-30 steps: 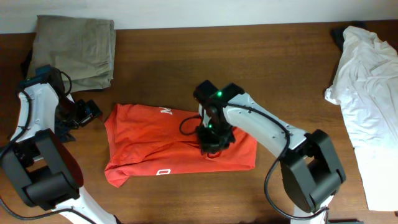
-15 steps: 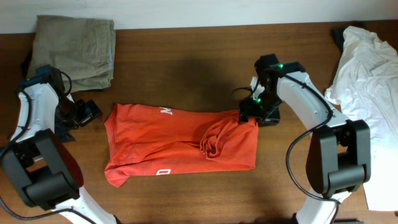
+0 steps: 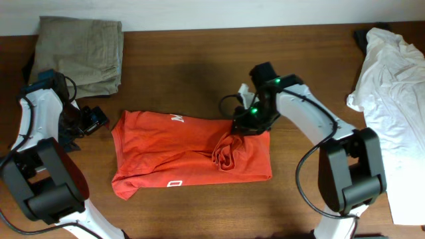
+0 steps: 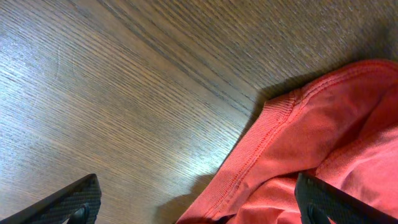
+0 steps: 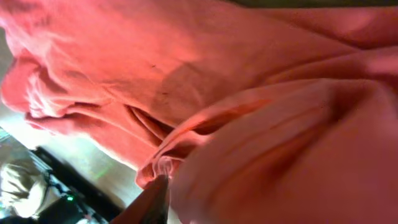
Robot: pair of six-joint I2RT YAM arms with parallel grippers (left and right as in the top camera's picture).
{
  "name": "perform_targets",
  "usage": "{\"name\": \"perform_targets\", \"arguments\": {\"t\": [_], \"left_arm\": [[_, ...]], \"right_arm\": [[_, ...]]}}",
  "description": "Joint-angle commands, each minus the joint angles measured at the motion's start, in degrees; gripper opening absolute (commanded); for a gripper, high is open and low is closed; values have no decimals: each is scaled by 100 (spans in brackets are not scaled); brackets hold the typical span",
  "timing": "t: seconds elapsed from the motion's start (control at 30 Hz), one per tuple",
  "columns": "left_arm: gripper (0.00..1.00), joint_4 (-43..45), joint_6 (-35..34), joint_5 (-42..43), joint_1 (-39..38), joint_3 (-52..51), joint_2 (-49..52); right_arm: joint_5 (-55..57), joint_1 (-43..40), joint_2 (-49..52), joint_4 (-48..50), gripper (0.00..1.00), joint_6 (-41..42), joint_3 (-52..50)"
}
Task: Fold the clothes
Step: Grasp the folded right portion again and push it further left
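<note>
The red-orange T-shirt (image 3: 166, 149) lies partly folded on the wooden table, with white lettering at its far and near edges and a bunched lump right of its middle. My right gripper (image 3: 244, 125) is at the shirt's far right corner. In the right wrist view red cloth (image 5: 217, 74) fills the frame and the gripper (image 5: 171, 186) looks shut on a fold; only one finger shows. My left gripper (image 3: 93, 121) is open just left of the shirt. In the left wrist view its fingers (image 4: 199, 208) straddle a ribbed hem (image 4: 273, 137) without touching it.
A folded khaki garment (image 3: 83, 50) lies at the back left. A heap of white cloth (image 3: 392, 86) covers the right side, with a dark item (image 3: 362, 36) behind it. Bare wood (image 3: 199, 79) lies behind the shirt.
My right gripper left the bunched middle of the shirt, swung out past its right edge, then came back onto the far right corner. The left arm has not moved.
</note>
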Motion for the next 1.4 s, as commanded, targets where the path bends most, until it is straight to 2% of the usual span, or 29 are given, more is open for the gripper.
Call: {"name": "perform_targets", "arguments": {"t": [0.0,0.07,0.1,0.13,0.17,0.2,0.23,0.27,0.3,0.33,0.43,0.5,0.7,0.8,0.83,0.9,0.93,1.1,1.27,1.3,1.37], "left_arm": [[99,-4,-17,-35,15,48,-76],[99,-4,-17,-35,15,48,-76],[99,-4,-17,-35,15,48,-76],[99,-7,-17,-35,15,48,-76],[99,-7,-17,-35,15,48,-76],[99,-7,-17,-35,15,48,-76],[99,-7,-17,-35,15,48,-76],[99,-4,-17,-37,15,48,-76],[99,0,-17,-37,15,48,-76],[99,0,-17,-37,15,48,-76],[99,0,-17,-37,15,48,-76],[99,42,-17,-35,15,48,-76],[99,37,-17,-35,15,48,-76],[99,37,-17,-37,15,48,-76],[99,37,-17,-37,15,48,-76],[99,37,-17,-35,15,48,-76],[99,37,-17,-35,15,48,-76],[99,33,-17,-37,15,48,-76],[99,37,-17,-37,15,48,-76],[99,35,-17,-37,15,48,-76],[99,31,-17,-37,15,48,-76]], "right_arm": [[162,269,-26,55,30,116,101],[162,400,-26,146,12,118,101],[162,452,-26,282,9,184,101],[164,490,-26,435,13,201,101],[219,476,-28,422,12,201,175],[374,424,-31,199,8,201,341],[673,358,-31,-260,7,199,671],[1078,334,-31,-861,18,-2,1123],[1563,385,-31,-1283,62,-79,1401],[1735,428,-26,-1331,71,-76,1397],[1840,568,31,-1228,58,9,942],[1834,673,201,-1045,54,9,706],[1860,866,756,-892,53,9,693],[2218,861,1003,-868,46,120,695],[2212,861,1001,-852,41,125,702],[2140,866,999,-850,8,271,702],[2109,866,999,-879,4,273,756],[1574,988,999,-1873,4,350,1622],[1510,1939,1001,-1810,4,385,1609],[1510,2068,1001,-1746,5,420,1596],[1534,2256,1001,-1711,71,417,1596]]}}
